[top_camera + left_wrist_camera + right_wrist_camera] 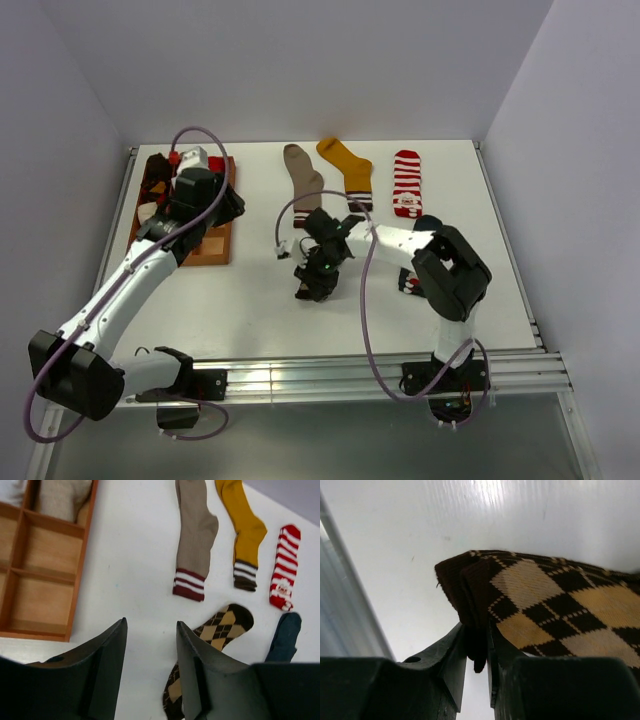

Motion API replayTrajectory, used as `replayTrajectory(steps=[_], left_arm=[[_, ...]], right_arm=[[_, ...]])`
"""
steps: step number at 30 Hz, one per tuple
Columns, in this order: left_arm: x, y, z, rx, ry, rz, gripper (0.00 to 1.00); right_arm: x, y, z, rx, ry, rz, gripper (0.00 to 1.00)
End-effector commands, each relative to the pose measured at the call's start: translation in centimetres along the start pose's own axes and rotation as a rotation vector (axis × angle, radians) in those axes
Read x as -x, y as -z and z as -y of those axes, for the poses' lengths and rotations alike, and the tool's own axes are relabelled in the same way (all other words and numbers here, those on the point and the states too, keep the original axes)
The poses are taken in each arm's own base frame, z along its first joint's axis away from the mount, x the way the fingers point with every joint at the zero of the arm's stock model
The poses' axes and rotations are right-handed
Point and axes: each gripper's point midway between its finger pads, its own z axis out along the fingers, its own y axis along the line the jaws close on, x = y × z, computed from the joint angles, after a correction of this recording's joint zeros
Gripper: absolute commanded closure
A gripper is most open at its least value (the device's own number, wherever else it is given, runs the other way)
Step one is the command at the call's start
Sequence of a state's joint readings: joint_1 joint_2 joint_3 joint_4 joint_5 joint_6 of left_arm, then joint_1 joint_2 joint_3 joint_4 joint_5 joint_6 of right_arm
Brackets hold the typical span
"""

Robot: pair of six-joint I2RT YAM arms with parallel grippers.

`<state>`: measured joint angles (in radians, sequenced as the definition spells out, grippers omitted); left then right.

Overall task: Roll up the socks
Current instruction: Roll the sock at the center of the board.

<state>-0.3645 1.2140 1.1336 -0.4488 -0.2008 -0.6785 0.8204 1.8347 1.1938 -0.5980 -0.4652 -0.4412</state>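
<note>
Brown argyle sock (545,600) pinched in my right end effector (476,642), left end effector (150,635) open; rolling barely begun, taupe sock (196,530) lies flat.

3 soft fabric socks lie flat side by side: a taupe sock (196,532) with a maroon-and-white cuff, a mustard yellow sock (243,527) and a red-and-white striped sock (283,565). Nearer, a brown argyle diamond sock (222,627) has its dark end folded over; a navy sock (285,637) lies just beside it.
</note>
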Motion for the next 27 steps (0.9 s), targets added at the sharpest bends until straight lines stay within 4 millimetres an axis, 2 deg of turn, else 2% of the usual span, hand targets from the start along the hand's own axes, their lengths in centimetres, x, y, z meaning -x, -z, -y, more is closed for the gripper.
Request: replayTrajectory(steps=[1,3,4,6,7,9,10,11,12,14,17,19,21,22,27], left_arm=[[-0.9,0.7,1.4,-0.041,0.024,0.047,0.52],[-2.4,0.7,1.2,-0.049,0.027,0.042,0.58],[-2.9,0.9,2.3,-0.089,0.021,0.048,0.59],[-4.5,0.9,2.3,-0.102,0.002,0.039,0.6],[-5.0,1.1,3.7,-0.159,-0.013,0.044,0.6],[-7.4,0.7,3.8,-0.188,-0.047,0.009,0.6],[-8.5,0.8,4.6,-0.223,-0.067,-0.006,0.61],[-8.8,0.7,5.4,-0.26,-0.073,0.002,0.61],[-10.6,0.1,5.0,-0.257,-0.101,-0.026,0.61],[-12.8,0.2,6.1,-0.322,-0.125,-0.056,0.62],[-16.5,0.0,6.6,-0.379,-0.179,-0.118,0.59],[-18.3,0.1,7.7,-0.443,-0.206,-0.142,0.56],[-20.4,-0.1,7.7,-0.472,-0.246,-0.181,0.56],[-21.2,0.4,8.6,-0.519,-0.257,-0.189,0.55],[-25.0,1.0,9.2,-0.612,-0.318,-0.255,0.52]], right_arm=[[0.2,2.5,-1.9,0.256,-0.076,0.041,0.73],[-0.5,2.8,-2.3,0.333,-0.135,0.028,0.73],[-0.9,2.6,-1.7,0.354,-0.176,0.022,0.73],[-1.5,2.6,-1.6,0.402,-0.235,0.005,0.73],[-1.8,2.2,-1.0,0.426,-0.269,-0.008,0.73],[-2.4,2.0,-1.1,0.477,-0.324,-0.038,0.73],[-2.0,2.2,-0.8,0.504,-0.346,-0.024,0.73],[-2.7,1.4,-0.8,0.538,-0.379,-0.047,0.73],[-2.8,1.5,-0.9,0.563,-0.413,-0.058,0.73],[-2.8,1.4,-0.5,0.594,-0.446,-0.051,0.73],[-3.1,1.5,-0.2,0.636,-0.524,-0.065,0.74],[-3.3,1.2,0.2,0.644,-0.548,-0.074,0.74],[-3.5,1.1,0.4,0.645,-0.565,-0.081,0.76],[-3.7,0.9,0.5,0.64,-0.576,-0.088,0.76],[-3.9,0.7,1.0,0.614,-0.6,-0.094,0.76]])
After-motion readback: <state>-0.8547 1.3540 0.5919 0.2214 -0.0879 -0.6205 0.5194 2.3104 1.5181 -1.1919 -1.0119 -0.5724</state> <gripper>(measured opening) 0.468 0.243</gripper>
